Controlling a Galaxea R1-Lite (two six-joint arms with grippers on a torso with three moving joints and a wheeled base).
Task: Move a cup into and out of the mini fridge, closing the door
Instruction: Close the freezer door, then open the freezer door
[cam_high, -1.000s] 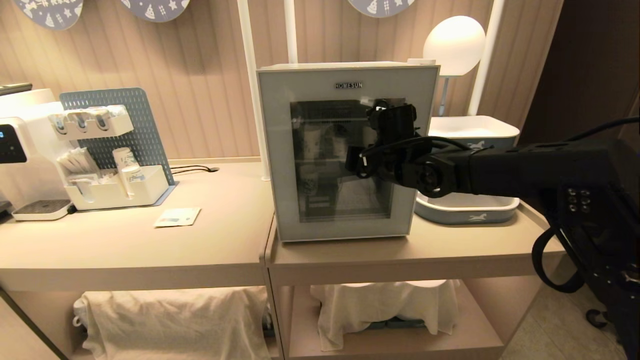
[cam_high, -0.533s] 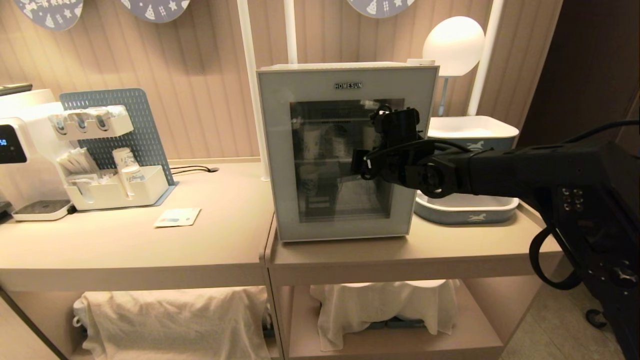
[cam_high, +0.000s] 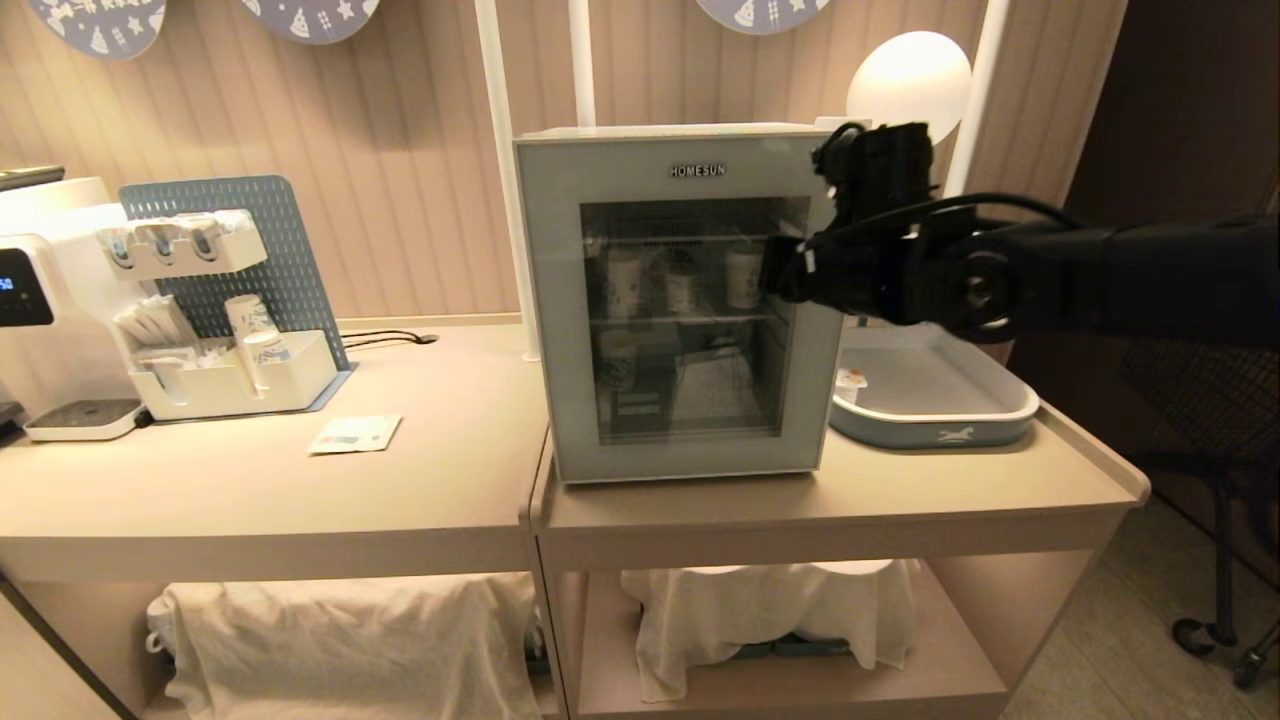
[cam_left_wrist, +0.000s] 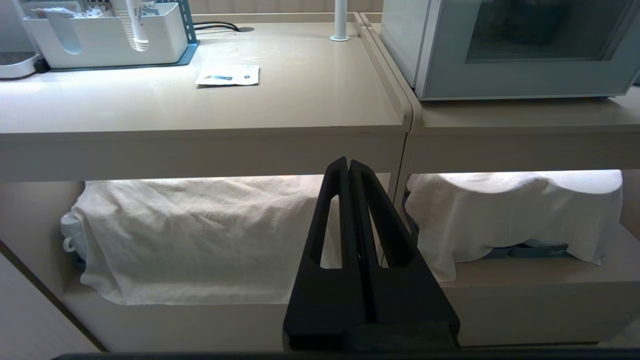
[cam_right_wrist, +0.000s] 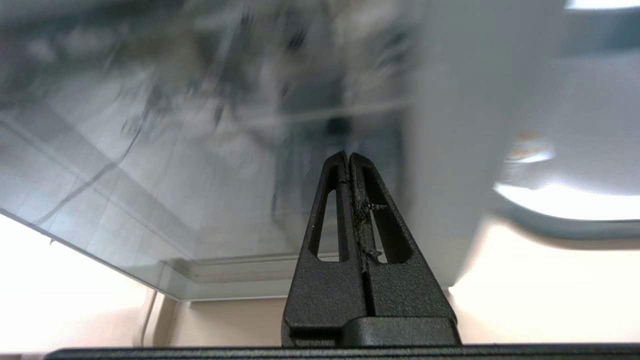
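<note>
Nearest, under the counter, 2 white cloths (cam_high: 340, 640) cover whatever sits on the lower shelves. The left gripper (cam_left_wrist: 348, 165) hangs low in front of that shelf level, below the counter edge, its fingers pressed together with nothing between them; it shows only in the left wrist view.

On the counter (cam_high: 420, 500) a small paper packet (cam_high: 355, 434) lies flat, left of the fridge (cam_high: 690, 300). The fridge stands at the counter's middle with its door (cam_high: 560, 300) shut flush — "HOMESUN" reads along the top of the frame. Through the dark glass, white paper cups (cam_high: 745, 278) stand on the upper wire shelf and 1 more (cam_high: 618, 360) on the level below.

The right arm reaches in from the right at the height of the fridge's upper half, crossing the door's right edge. The right gripper (cam_right_wrist: 348, 156) is clenched and empty, its tip close before the glass near the door's right frame; whether it touches cannot be told.

Just right of the fridge sits a grey-blue tray (cam_high: 940, 425), and in its near-left corner stands the cup (cam_high: 851, 380) — small, white, outside the fridge.

Farther back on the left, a white organiser (cam_high: 230, 370) with paper cups stands against a blue pegboard (cam_high: 290, 250), beside a white dispenser (cam_high: 40, 290). A round lamp (cam_high: 908, 85) glows behind the arm.
</note>
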